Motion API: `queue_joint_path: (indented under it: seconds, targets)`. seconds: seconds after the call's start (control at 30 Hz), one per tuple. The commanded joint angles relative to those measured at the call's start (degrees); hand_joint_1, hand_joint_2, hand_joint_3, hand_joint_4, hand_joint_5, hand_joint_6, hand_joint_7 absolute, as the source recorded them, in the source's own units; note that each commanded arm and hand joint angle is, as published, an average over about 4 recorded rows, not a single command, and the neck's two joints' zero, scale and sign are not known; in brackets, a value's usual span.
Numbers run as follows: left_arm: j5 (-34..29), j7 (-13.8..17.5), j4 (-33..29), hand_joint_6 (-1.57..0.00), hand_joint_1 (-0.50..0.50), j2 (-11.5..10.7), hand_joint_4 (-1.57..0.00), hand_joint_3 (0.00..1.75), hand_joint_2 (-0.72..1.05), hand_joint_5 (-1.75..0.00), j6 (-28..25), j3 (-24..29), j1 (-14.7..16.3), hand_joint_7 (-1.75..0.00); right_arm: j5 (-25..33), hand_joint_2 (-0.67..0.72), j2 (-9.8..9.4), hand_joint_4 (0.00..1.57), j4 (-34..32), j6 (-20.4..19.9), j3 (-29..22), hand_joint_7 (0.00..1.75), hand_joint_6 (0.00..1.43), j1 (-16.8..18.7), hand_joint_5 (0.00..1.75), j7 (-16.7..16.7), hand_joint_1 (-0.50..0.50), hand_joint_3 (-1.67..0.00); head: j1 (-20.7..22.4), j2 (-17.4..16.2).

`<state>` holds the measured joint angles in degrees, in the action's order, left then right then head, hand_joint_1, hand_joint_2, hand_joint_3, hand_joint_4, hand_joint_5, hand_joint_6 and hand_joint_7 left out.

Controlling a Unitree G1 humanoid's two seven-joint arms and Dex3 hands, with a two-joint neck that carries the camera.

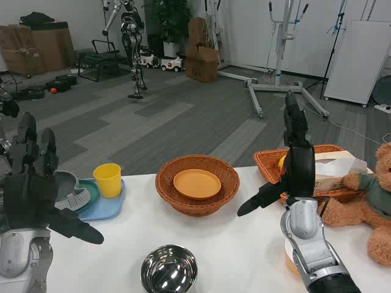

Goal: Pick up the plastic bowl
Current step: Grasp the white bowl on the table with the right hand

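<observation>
An orange plastic bowl (197, 184) lies inside a round wicker basket (165, 189) at the middle of the white table (232, 256). My right hand (297, 160) is raised to the right of the basket, fingers pointing up and thumb stretched toward the basket's rim, holding nothing. Over the table's left edge my left hand (29, 183) is also raised, fingers apart and empty. Neither hand touches the bowl.
A steel bowl (169, 269) sits near the front edge. At the left, a blue tray (109, 206) carries a yellow cup (108, 179) and a grey dish (72, 190). A rectangular wicker tray (269, 162) with a tissue pack and a teddy bear (366, 204) stand at the right.
</observation>
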<state>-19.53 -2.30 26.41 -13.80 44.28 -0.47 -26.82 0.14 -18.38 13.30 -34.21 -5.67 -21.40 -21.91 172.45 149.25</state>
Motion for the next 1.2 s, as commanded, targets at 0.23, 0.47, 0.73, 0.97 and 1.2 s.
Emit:
queue_joint_path:
  seconds: [0.23, 0.47, 0.73, 0.97, 1.2]
  targets:
    - [4.5, -3.77, -26.5, 0.0, -0.5, 1.58, 0.0, 0.0, 0.43, 0.0, -9.3, 11.33, 5.55, 0.0, 4.03, 0.6, -5.88, 0.0, -18.62, 17.86, 3.12, 0.0, 0.0, -1.71, 0.0, 11.27, -0.46, 0.0, 1.52, -2.2]
    - [4.5, -3.77, -26.33, 0.0, -0.5, 1.58, 0.0, 0.0, 0.43, 0.0, -9.3, 11.28, 5.64, 0.0, 4.08, 0.6, -6.14, 0.0, -18.53, 18.04, 3.48, 0.0, 0.0, -1.71, 0.0, 11.27, -0.46, 0.0, 1.48, -2.61]
    - [4.5, -3.77, -26.11, 0.0, -0.5, 1.58, 0.0, 0.0, 0.43, 0.0, -9.3, 11.24, 5.64, 0.0, 4.08, 0.6, -6.14, 0.0, -18.31, 18.0, 3.56, 0.0, 0.0, -1.71, 0.0, 11.27, -0.46, 0.0, 1.4, -2.72]
    - [4.42, -3.06, -25.32, 0.0, -0.5, 1.62, 0.0, 0.0, 0.43, 0.0, -9.61, 11.2, 5.64, 0.0, 2.63, 0.6, -6.01, 0.0, -18.66, 18.61, 2.51, 0.0, 0.0, -1.76, 0.0, 12.2, -0.46, 0.0, -0.23, -3.81]
    - [4.22, 0.28, -24.46, 0.0, -0.5, 1.6, 0.0, 0.0, 0.52, 0.0, -11.74, 11.15, 5.64, 0.0, -11.26, 0.66, -4.69, 0.0, -28.93, 33.84, -4.79, 0.0, 0.0, -0.68, 0.0, 25.38, -0.46, 0.0, -4.44, -6.49]
